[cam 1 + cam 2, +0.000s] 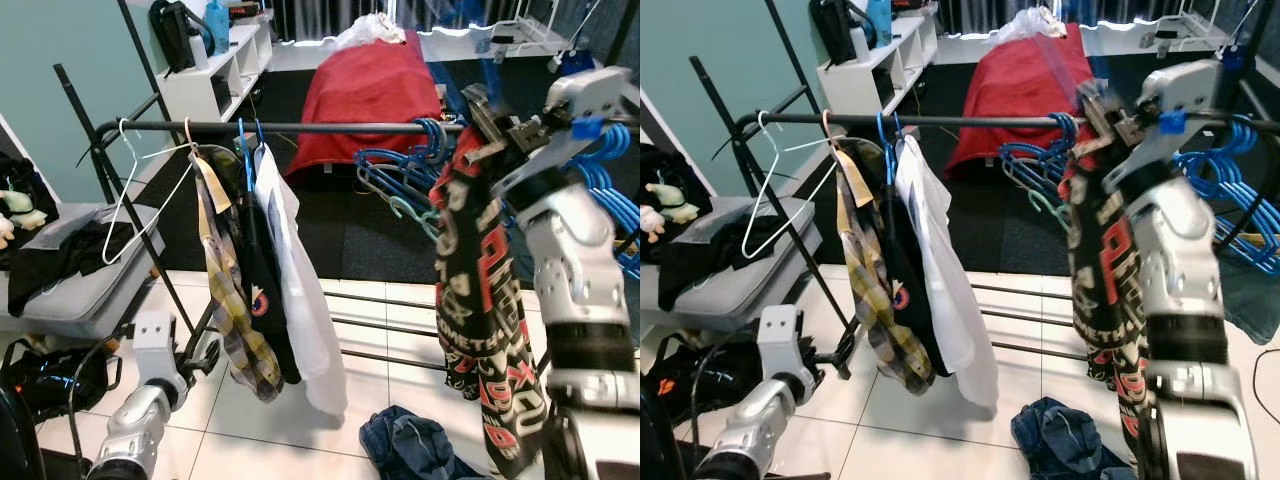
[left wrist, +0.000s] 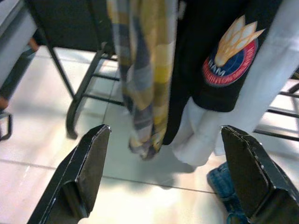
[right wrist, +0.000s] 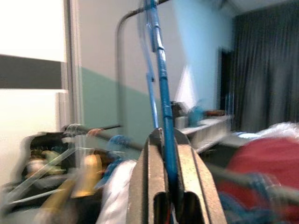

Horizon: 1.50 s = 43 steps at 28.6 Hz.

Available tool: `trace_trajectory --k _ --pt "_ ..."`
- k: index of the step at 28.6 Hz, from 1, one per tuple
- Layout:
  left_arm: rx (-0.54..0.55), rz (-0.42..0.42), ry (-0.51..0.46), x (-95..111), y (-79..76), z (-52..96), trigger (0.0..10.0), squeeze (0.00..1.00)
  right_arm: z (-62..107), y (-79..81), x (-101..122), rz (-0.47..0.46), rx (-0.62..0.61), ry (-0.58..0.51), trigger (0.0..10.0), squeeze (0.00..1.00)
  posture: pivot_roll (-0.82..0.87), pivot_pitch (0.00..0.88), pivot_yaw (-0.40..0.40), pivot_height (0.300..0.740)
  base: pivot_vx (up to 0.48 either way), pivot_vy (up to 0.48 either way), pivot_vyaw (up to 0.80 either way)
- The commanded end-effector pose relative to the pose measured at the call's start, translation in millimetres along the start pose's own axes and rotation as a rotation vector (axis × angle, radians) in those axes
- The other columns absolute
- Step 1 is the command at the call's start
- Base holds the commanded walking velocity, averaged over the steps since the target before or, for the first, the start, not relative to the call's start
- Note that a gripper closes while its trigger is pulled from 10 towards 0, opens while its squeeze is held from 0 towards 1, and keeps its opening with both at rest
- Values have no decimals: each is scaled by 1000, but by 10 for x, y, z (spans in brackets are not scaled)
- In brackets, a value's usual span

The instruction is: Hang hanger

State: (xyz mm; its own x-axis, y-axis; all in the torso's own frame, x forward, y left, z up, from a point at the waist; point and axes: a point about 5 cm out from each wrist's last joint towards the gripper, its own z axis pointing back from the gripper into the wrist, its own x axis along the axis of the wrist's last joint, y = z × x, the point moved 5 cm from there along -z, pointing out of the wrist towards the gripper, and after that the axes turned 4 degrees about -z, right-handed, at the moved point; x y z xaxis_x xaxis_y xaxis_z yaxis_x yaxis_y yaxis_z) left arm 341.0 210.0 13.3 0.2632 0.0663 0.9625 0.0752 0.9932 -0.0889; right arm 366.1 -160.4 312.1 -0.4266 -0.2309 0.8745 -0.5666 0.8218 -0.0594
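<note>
**Hanger raised to the rail, hook not yet seated**

At the right of the head views, the right gripper (image 1: 500,135) is lifted level with the dark clothes rail (image 1: 300,127), holding a blue hanger (image 3: 161,93) that carries a black garment with red and white lettering (image 1: 480,300). The garment drapes straight down from the hand toward the tiled floor, so its weight hangs under the grip; holding it this high looks meant to bring the hook over the bar. It sits just beside the cluster of empty blue hangers (image 1: 400,170) at the rail's centre-right. Whether the hook already rests on the rail cannot be told from the head views, since cloth and wrist cover that spot.

The right wrist view supplies what the head views hide: the jaws are pressed together on the thin blue hanger shaft, which runs up between them, with the rail blurred behind.

The left gripper (image 2: 170,172) hangs low at the lower left of the head views, idle. Its wrist view shows its jaws spread wide with nothing between them, and gives a close look at the hems of the plaid shirt (image 2: 145,70), the black top with a round badge (image 2: 224,56) and the white shirt (image 1: 300,270) hanging at the rail's left half, beside an empty white hanger (image 1: 140,190). A heap of denim (image 1: 410,445) lies on the floor below.
</note>
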Motion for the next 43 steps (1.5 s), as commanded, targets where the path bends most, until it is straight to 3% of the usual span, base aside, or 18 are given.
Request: trace_trajectory --k 1,4,5,8,9,13,16,18,19,20,22,23,27,31,35,39,42,43 --pt "9 5 9 -11 37 8 10000 0 -6 126 182 -54 45 -78 0 0 -113 71 65 740 0 0 0" --pt "6 28 -27 118 47 -37 10000 0 57 151 225 -106 41 -104 0 0 -119 67 69 740 0 0 0" --pt "-21 52 -64 248 25 -75 10000 0 79 159 273 -131 47 -125 0 0 -123 61 70 740 0 0 0" --pt "-292 137 -220 822 -209 -100 10000 0 95 169 495 -176 105 -180 0 0 -124 52 66 740 0 0 0" --pt "-400 157 -271 1028 -277 -46 10000 0 86 155 576 -176 124 -198 0 0 -119 46 63 740 0 0 0" --pt "-476 182 -318 1216 -291 17 10000 0 110 173 664 -198 150 -207 0 0 -117 39 63 740 0 0 0" --pt "-703 286 -446 1643 -406 282 10000 0 43 240 935 -193 235 -265 0 0 -111 27 62 740 0 0 0" --pt "-725 304 -458 1667 -431 305 10000 0 23 256 981 -189 250 -275 0 0 -111 27 62 740 0 0 0" --pt "-749 314 -458 1670 -464 332 10000 145 10 275 1023 -192 264 -282 0 0 -111 24 62 740 0 0 0" --pt "-776 322 -453 1661 -505 360 10000 361 -3 291 1060 -195 276 -290 0 0 -111 23 62 740 0 0 0" --pt "-794 326 -448 1653 -532 380 10000 361 -9 300 1082 -197 284 -295 0 0 -111 23 62 740 0 0 0" --pt "-869 341 -447 1647 -641 468 10000 1000 -31 318 1152 -201 302 -314 0 0 -112 21 61 740 0 0 0" --pt "-1033 386 -438 1634 -882 669 10000 1000 -77 382 1348 -220 353 -372 0 0 -110 15 61 740 0 0 0" --pt "-1113 417 -436 1652 -971 794 10000 1000 -102 424 1419 -220 379 -389 0 0 -110 15 63 740 0 0 0" --pt "-1157 446 -466 1729 -933 887 10000 1000 -110 449 1432 -220 391 -391 0 0 -109 17 63 740 0 0 0" --pt "-1188 370 -468 1780 -884 991 10000 1000 -104 471 1454 -223 403 -394 0 0 -107 20 66 740 0 0 0" --pt "-1240 276 -441 1754 -934 1094 10000 1000 -97 480 1470 -223 408 -401 0 0 -106 15 69 740 0 0 0" --pt "-1281 242 -419 1729 -980 1154 10000 0 -94 484 1476 -223 410 -403 0 0 -106 14 70 740 0 0 0"
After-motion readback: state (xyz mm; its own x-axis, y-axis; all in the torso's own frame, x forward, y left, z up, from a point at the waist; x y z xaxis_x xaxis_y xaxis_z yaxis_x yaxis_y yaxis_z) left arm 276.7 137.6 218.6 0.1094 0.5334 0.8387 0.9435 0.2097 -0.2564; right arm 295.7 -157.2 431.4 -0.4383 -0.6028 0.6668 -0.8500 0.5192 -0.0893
